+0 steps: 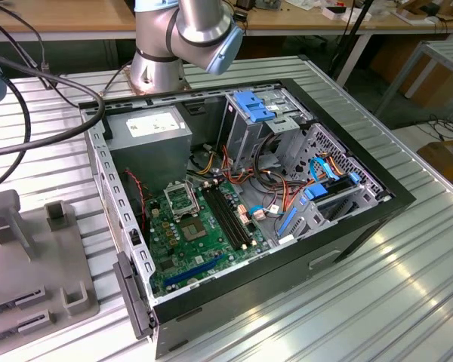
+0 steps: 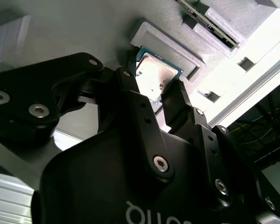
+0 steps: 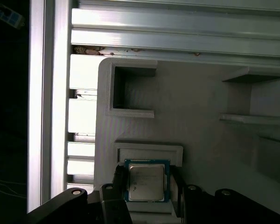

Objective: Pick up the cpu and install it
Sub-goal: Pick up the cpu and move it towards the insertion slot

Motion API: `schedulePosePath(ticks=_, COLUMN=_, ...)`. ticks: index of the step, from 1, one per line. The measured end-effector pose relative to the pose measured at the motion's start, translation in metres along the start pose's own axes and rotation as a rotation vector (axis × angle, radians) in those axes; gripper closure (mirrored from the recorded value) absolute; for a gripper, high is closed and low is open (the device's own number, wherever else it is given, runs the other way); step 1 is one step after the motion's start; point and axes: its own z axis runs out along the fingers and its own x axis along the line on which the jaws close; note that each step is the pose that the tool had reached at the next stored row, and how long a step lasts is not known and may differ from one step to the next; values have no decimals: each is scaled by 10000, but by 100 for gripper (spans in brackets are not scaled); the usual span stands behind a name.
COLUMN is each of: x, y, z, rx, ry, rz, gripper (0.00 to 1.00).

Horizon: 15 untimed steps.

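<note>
The gripper (image 3: 148, 172) is clenched on the cpu (image 3: 147, 184). In both wrist views its two black fingers (image 3: 119, 179) press against opposite edges of the square chip. The cpu lies flat, metal lid toward the wrist, in a shallow pocket (image 3: 149, 150) of a grey tray (image 3: 200, 107).

The pocket's raised wall stands just beyond the fingertips, close along the chip's far edge. The two gripped edges have open gaps where the fingers sit. Past that wall the tray is flat and bare. Farther out come a square recess (image 3: 130, 88) and two thin ledges (image 3: 252, 119). Beyond the tray's rim run the ribbed slats of the metal table (image 3: 177, 37).

In the exterior view, the tray sits at the view's left, with small upright blocks on it and dark cables (image 1: 38, 143) sweeping over it. The arm (image 1: 181, 38) rises from the table behind. To the view's right, close beside the tray, an open case (image 1: 392, 197) lies on its side, walled on all four sides and open on top. Inside it is a green board (image 1: 174, 253) with a square socket (image 1: 183, 199), then long black slots (image 1: 230, 219). Loose wires (image 1: 275, 185) and blue drive brackets (image 1: 317, 192) crowd the far right.
</note>
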Motion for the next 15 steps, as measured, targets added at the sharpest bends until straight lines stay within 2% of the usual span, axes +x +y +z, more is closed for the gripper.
schedulePosePath(ticks=8, x=0, y=0, z=0, rx=0, ry=-1, rz=-2, gripper=52)
schedulePosePath(ticks=9, x=0, y=0, z=0, rx=0, ry=-1, rz=-3, gripper=45)
schedulePosePath(ticks=15, x=0, y=0, z=-3, rx=0, ry=-1, rz=-3, gripper=45)
